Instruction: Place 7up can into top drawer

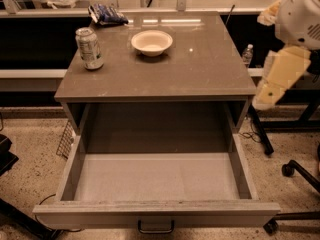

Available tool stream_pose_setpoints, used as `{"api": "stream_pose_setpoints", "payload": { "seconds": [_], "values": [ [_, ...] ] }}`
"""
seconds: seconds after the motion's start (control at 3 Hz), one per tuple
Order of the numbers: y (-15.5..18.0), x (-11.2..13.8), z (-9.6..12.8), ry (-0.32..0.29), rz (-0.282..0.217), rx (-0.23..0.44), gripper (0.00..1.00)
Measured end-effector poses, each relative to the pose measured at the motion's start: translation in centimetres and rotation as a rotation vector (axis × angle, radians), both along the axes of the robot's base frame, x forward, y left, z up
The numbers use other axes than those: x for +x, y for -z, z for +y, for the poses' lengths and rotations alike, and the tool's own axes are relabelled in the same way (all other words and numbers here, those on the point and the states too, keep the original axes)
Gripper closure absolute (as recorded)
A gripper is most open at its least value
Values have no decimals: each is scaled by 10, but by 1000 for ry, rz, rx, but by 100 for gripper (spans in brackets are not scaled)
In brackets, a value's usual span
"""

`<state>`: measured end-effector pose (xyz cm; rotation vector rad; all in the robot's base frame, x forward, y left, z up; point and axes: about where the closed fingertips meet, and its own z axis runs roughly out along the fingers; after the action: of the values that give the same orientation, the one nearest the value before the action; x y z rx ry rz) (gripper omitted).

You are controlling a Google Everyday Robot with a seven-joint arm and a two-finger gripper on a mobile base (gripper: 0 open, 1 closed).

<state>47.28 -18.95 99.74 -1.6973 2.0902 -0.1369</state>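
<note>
The 7up can (89, 48) stands upright on the left side of the grey-brown cabinet top (200, 69). The top drawer (155, 176) is pulled fully out toward me, its pale floor bare and a small dark handle (156, 228) on its front. My gripper (265, 98) hangs at the end of the cream arm off the cabinet's right edge, well above the top, far from the can and holding nothing that I can see.
A white bowl (152, 42) sits at the middle rear of the top. A dark blue snack packet (106, 14) lies behind the can. A water bottle (247, 55) and chair legs with castors (287, 170) stand to the right, the legs on the floor.
</note>
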Motion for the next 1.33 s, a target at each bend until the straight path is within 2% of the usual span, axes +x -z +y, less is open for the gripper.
{"api": "stream_pose_setpoints", "payload": {
  "seconds": [0.33, 0.67, 1.0, 1.33],
  "values": [
    [-22, 51, 36, -52, -113, 122, 0],
    [-35, 94, 68, -86, -195, 310, 0],
    [-38, 123, 102, -118, -259, 568, 0],
    [-59, 126, 127, -129, -287, 706, 0]
  ]
}}
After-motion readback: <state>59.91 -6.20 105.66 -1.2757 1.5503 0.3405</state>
